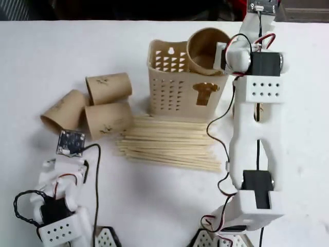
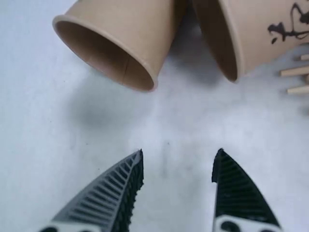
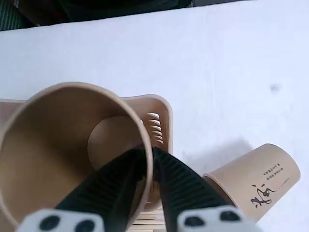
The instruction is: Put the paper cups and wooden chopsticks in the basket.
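Near left corner of the table (image 1: 51, 46): left gripper (image 2: 179, 154) low over bare surface, jaws spread, nothing between them. Tips point toward the gap between two lying cups and are clear of both.

Wooden chopsticks (image 1: 169, 144): one loose bundle, flat, mid-table. The sticks overlap too much for an exact count. The bundle's far side is just beside the basket's foot.

Paper cups, count = 5.
- Three lie on their sides in a cluster left of the bundle.
- Near cup (image 1: 108, 119): just beside the chopstick ends.
- Leftmost cup (image 1: 64, 110): touching the near cup, mouth toward the near left corner.
- Far cup (image 1: 108, 87): just behind the other two.

Basket (image 1: 177, 87), count = 1: beige, perforated, upright, toward the middle of the far edge.

Fourth cup (image 1: 205, 49): tilted, at the basket's far right corner, overlapping its rim. Cannot tell whether its base sits inside. Right gripper (image 3: 148, 153) pinches this cup's wall at the rim, one finger inside, one outside.
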Robot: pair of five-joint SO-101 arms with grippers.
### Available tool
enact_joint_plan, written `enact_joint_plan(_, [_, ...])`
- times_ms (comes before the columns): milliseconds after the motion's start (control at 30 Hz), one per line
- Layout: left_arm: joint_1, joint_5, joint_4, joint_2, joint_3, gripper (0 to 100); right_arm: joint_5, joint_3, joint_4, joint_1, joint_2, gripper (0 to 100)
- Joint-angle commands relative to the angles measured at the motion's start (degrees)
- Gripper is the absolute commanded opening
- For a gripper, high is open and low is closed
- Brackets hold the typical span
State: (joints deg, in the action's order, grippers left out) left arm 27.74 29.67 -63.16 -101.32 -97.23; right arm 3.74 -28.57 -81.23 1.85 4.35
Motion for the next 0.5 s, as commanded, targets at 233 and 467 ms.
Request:
enact_joint_plan(233, [-0.57, -0.70, 1.41, -0.31, 0.09, 24, -0.09, -2.55, -2.68, -0.22, 2.68, 18.0])
enact_joint_plan(467, [-0.57, -0.70, 1.41, -0.31, 0.09, 24, -5.71, -2.81, -4.97, -0.13, -0.75, 28.9])
